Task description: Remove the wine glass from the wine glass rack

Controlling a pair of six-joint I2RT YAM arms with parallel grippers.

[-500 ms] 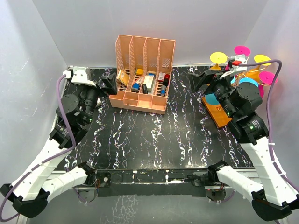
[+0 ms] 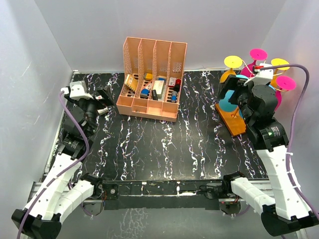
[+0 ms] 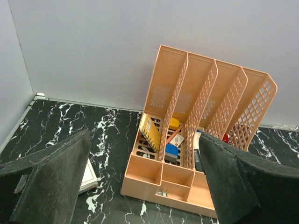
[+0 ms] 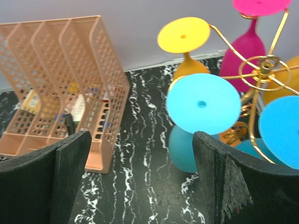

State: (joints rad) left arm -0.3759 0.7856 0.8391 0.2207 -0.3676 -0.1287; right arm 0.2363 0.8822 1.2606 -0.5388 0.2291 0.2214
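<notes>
The wine glass rack point(image 2: 264, 74) is a gold wire stand on an orange-brown wooden base point(image 2: 233, 119) at the right of the table. Several glasses hang upside down on it: yellow point(image 2: 233, 61), pink point(image 2: 258, 54) and blue. In the right wrist view the gold wire point(image 4: 261, 70) carries a blue wine glass point(image 4: 203, 103), a yellow one point(image 4: 183, 35) and a magenta one point(image 4: 243, 51). My right gripper point(image 2: 232, 90) is open and empty beside the rack; the blue glass lies just ahead of its right finger point(image 4: 233, 186). My left gripper point(image 2: 103, 97) is open and empty at the far left.
A peach-pink slotted organizer point(image 2: 152, 79) with small items stands at the back centre; it also shows in the left wrist view point(image 3: 201, 116). A white flat object point(image 3: 88, 175) lies on the black marble tabletop by the left finger. Grey walls enclose the table.
My left gripper has drawn back leftward, away from the organizer. My right gripper has shifted right, closer to the rack and the blue glass.
</notes>
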